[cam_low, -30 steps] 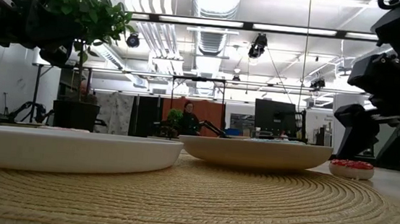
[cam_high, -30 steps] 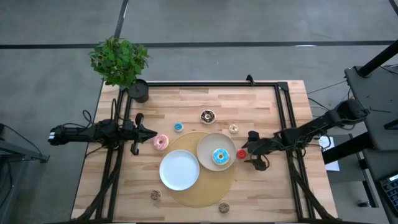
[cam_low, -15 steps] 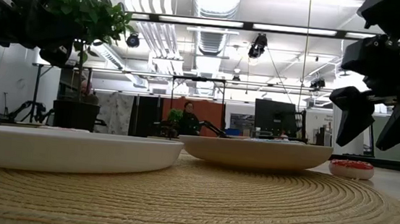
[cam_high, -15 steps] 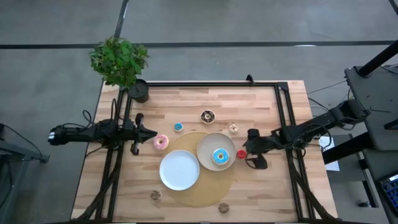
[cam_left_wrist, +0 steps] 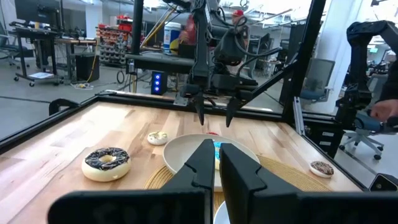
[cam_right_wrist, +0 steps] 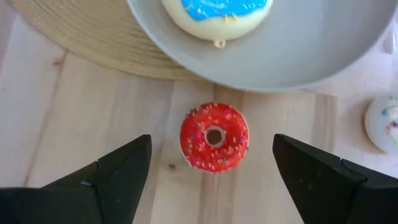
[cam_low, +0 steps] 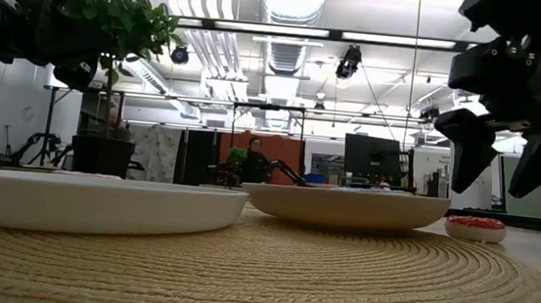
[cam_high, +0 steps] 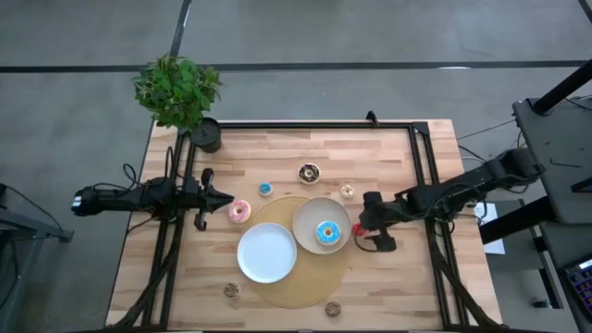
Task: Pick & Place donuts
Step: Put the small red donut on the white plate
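Spread wide, the jaws of the right gripper [cam_right_wrist: 211,171] hang above the small red donut [cam_right_wrist: 214,137], one finger to each side of it and neither touching; the donut lies flat on the bare wood of the table [cam_high: 407,287], just off the edge of the woven mat [cam_high: 305,289]. A second ago this gripper stood a little lower over the same spot; it has since risen and now covers part of the donut in the high view. In the low view its dark fingers have risen and sit higher over the red donut [cam_low: 475,227] than they did.

Just beyond, the blue-iced donut [cam_high: 326,233] rests inside the beige plate, and the empty white plate [cam_high: 266,253] touches that plate on the mat. Neither has shifted.

Farther off, the left gripper [cam_high: 225,198] waits at the table's left side with its jaws pressed together and empty, pointing at the pink donut [cam_high: 240,212] just beside it, as before. The chocolate donut [cam_high: 309,173], the mini blue donut [cam_high: 265,190] and the cream donut [cam_high: 347,191] lie on the wood beyond the mat, and two brown donuts [cam_high: 231,290] sit near the front edge, all unmoved. A potted plant [cam_high: 178,92] stands at the far left corner.
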